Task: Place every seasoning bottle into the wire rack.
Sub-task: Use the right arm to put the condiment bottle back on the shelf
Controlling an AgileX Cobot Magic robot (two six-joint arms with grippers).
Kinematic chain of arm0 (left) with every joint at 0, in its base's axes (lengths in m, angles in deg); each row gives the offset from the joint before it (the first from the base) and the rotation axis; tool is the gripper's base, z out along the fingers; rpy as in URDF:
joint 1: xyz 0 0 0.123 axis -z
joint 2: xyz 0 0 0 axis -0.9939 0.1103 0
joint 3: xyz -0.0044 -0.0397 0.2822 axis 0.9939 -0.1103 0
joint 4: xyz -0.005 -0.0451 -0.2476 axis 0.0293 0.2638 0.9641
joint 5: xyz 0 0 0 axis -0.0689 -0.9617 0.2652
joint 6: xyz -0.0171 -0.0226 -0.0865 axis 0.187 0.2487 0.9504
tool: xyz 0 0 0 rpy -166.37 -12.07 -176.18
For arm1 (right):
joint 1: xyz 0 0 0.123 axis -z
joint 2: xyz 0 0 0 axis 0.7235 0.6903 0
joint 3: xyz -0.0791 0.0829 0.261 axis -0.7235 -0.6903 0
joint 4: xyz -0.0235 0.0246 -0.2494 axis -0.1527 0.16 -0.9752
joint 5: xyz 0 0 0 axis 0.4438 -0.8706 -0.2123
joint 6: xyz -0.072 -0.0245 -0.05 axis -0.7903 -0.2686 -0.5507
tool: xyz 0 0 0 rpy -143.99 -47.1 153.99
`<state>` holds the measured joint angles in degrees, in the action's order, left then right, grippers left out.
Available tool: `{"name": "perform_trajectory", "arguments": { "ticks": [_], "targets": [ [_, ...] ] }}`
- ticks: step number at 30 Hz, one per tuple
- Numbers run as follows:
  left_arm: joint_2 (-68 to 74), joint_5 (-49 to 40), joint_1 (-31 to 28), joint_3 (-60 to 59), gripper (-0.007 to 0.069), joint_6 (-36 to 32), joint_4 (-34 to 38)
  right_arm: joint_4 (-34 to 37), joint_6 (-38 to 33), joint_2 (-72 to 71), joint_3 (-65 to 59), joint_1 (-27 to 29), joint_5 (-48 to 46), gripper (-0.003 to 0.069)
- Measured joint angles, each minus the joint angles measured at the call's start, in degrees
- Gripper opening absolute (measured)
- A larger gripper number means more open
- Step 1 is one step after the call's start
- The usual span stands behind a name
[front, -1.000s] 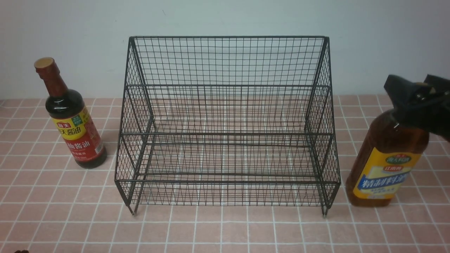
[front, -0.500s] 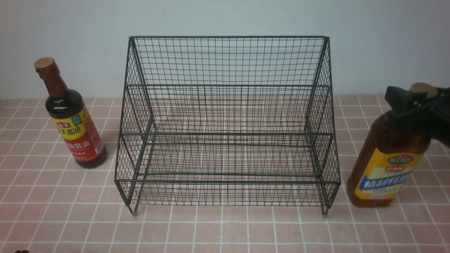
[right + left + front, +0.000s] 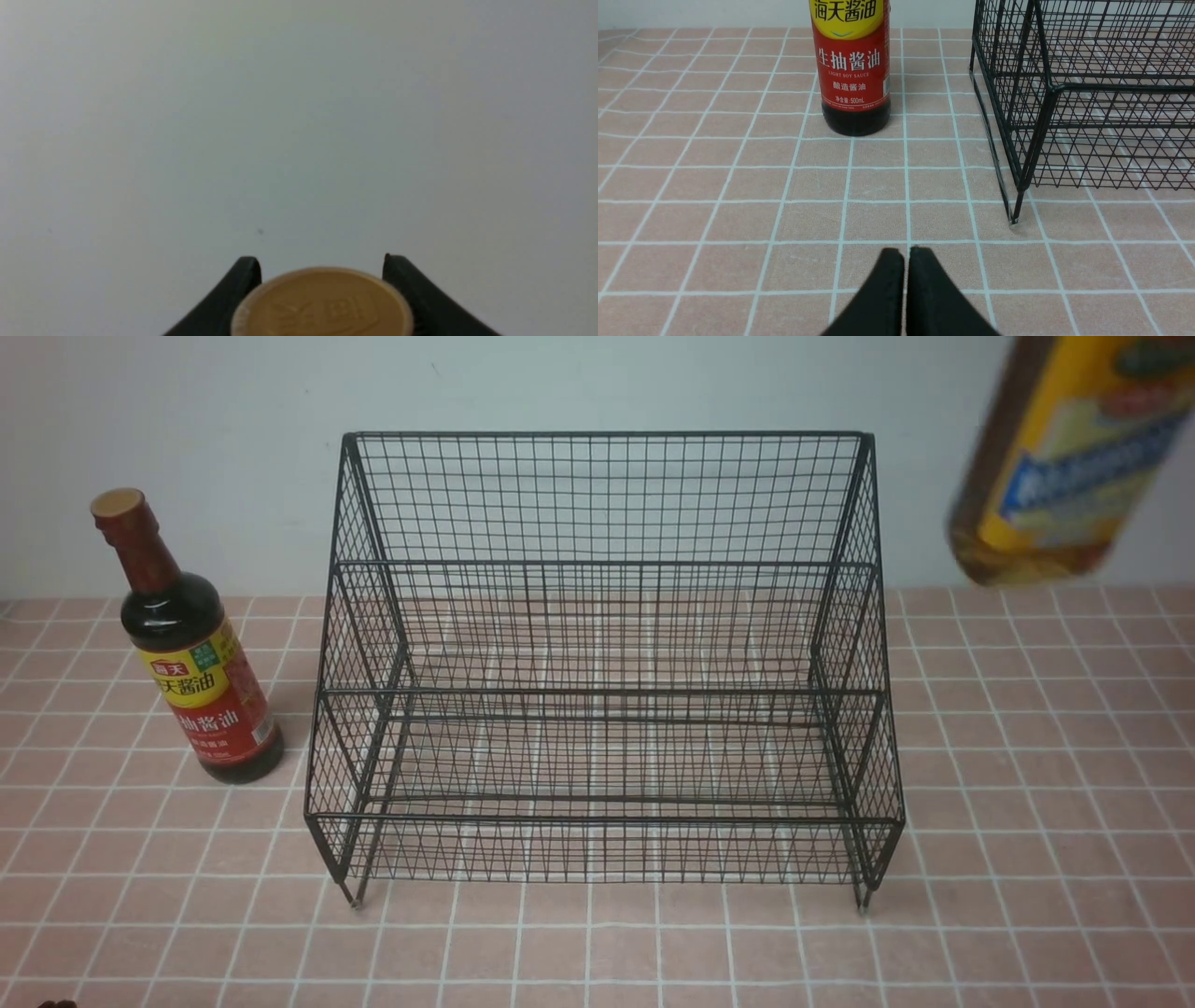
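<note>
Nearest me, the left gripper [image 3: 904, 252] sits low over the pink tiled surface [image 3: 597, 943], its jaws pressed together on nothing. Beyond it the soy-sauce bottle [image 3: 187, 653] stands upright just left of the wire rack [image 3: 602, 663], which holds nothing yet. High at the right, the amber seasoning bottle [image 3: 1055, 476] hangs tilted, the right gripper [image 3: 321, 268] with jaws clamped beside its tan cap [image 3: 322, 303]. I'd call this the carry; next it needs swinging over the rack and lowering upright.

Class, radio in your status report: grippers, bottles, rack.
Right gripper shut on amber bottle, held high right of wire rack. Left gripper shut, empty. Soy-sauce bottle upright, left of rack. No bottle racked.
</note>
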<state>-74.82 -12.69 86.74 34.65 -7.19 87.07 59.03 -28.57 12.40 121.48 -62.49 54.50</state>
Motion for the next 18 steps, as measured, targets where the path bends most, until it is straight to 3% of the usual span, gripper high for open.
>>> {"name": "perform_trajectory", "arguments": {
  "ticks": [8, 18],
  "targets": [
    [0.0, 0.0, 0.0, 0.0, -0.0006, 0.0, 0.0, -1.0, 1.0, 12.5, 11.6, -5.0, -0.2, 0.0312],
    [0.0, 0.0, 0.0, 0.0, -0.0006, 0.0, 0.0, -1.2, 1.5, 23.3, 18.4, -5.6, 2.1, 0.0312]
  ]
}}
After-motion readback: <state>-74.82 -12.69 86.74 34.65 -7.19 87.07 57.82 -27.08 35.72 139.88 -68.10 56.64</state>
